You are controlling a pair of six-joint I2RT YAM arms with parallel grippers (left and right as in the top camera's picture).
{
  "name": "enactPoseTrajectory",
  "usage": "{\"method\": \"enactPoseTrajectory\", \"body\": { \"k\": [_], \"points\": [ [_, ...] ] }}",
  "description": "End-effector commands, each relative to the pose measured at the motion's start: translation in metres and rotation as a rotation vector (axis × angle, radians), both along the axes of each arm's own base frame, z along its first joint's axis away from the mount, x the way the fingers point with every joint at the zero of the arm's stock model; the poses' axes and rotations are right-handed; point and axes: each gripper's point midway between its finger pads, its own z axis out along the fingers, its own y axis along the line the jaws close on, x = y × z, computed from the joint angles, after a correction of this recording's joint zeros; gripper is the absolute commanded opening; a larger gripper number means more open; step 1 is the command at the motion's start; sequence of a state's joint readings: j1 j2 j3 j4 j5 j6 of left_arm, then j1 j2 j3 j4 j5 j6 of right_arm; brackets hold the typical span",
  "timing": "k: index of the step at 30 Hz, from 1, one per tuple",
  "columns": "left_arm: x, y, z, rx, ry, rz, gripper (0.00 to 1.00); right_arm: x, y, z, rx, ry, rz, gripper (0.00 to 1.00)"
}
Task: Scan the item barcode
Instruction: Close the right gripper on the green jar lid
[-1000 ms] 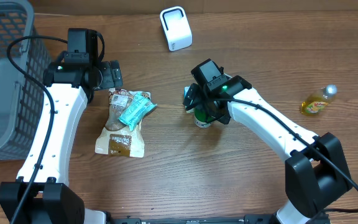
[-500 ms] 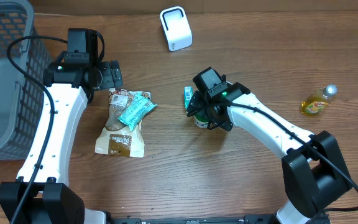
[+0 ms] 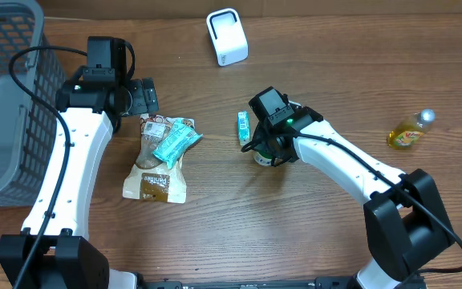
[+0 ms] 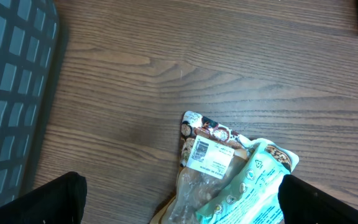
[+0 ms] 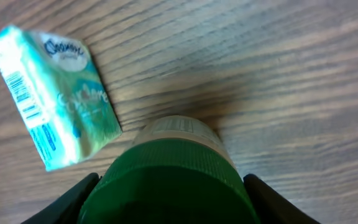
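A jar with a green lid (image 5: 169, 186) stands on the wooden table, partly under my right arm in the overhead view (image 3: 261, 157). My right gripper (image 5: 171, 196) is down over it, a finger pressed to each side of the lid. Just left of the jar lies a small teal tissue pack (image 5: 51, 93) with its barcode facing up. A white scanner (image 3: 227, 37) stands at the back. My left gripper (image 4: 179, 202) hangs open above a brown snack bag (image 4: 207, 158), touching nothing.
A teal packet (image 3: 173, 140) lies across the snack bag (image 3: 157, 168). A grey mesh basket (image 3: 6, 96) fills the far left. A small yellow bottle (image 3: 410, 132) lies at the right side of the table.
My right gripper came down over the jar and its fingers closed in on the green lid. The tissue pack now shows beside it. The left arm has not moved.
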State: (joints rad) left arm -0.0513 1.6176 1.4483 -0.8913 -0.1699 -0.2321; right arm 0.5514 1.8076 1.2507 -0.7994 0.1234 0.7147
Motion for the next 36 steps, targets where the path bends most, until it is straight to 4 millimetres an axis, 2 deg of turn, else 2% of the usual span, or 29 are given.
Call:
{"method": "enactPoseTrajectory", "body": {
  "k": [1,7,9,12,15,22,31,33,36],
  "points": [
    [0.001,0.004,0.006,0.017,-0.016,0.002,1.0,0.002,0.0,0.0,-0.07,-0.023,0.205,0.59],
    [0.001,0.004,0.006,0.017,-0.016,0.002,1.0,0.001,-0.001,-0.001,-0.183,-0.033,0.579,0.61],
    [0.001,0.004,0.006,0.017,-0.016,0.002,1.0,0.0,-0.002,-0.001,-0.207,-0.032,0.657,0.89],
    [0.001,0.004,0.006,0.017,-0.016,0.002,0.99,0.001,-0.001,-0.001,-0.206,-0.04,0.659,1.0],
    [0.001,0.004,0.006,0.017,-0.016,0.002,1.0,0.002,0.0,0.0,-0.179,-0.042,0.573,1.0],
    [0.001,0.004,0.006,0.017,-0.016,0.002,0.99,-0.006,-0.005,-0.003,-0.096,0.013,0.237,1.0],
    [0.001,0.004,0.006,0.017,-0.016,0.002,1.0,-0.004,-0.002,-0.002,-0.075,0.007,0.235,1.0],
    [0.001,0.004,0.006,0.017,-0.016,0.002,1.0,-0.002,-0.001,-0.002,-0.069,0.001,0.232,0.96],
    [0.001,0.004,0.006,0.017,-0.016,0.002,0.99,-0.001,0.0,-0.001,-0.066,-0.006,0.232,0.96]
  ]
}}
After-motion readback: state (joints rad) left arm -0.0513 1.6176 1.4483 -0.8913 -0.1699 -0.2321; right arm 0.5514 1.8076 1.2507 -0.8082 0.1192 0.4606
